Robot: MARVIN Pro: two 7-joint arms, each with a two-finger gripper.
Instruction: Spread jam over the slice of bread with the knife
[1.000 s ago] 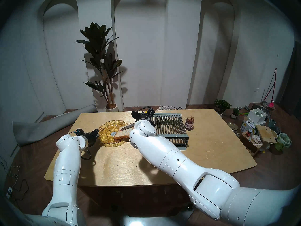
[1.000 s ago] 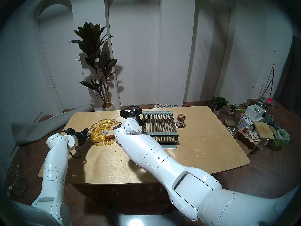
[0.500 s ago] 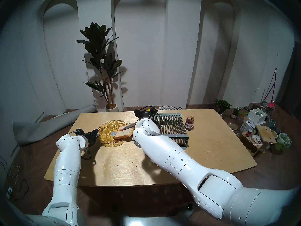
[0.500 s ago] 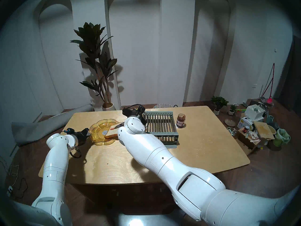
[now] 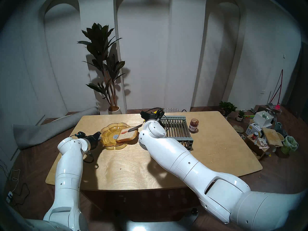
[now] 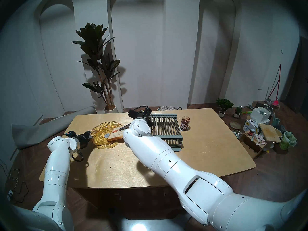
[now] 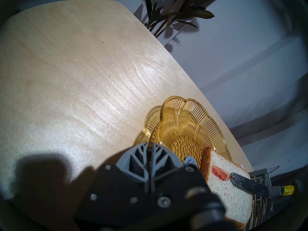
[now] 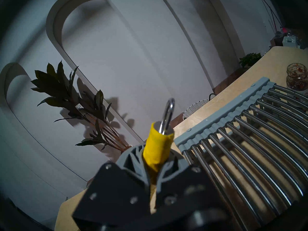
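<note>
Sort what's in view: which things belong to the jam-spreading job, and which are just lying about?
In use:
- knife, in the right claw
- slice of bread with a jam smear
- jam jar
- amber plate under the bread

Lying about:
- grey rack
- potted plant
- floor clutter

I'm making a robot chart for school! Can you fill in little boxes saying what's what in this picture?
bread: slice of bread on the amber plate
jam: red smear near one crust; jar beside the rack
knife: blade over the bread
right gripper: shut on the knife's yellow handle
left gripper: shut, at the plate's rim
</note>
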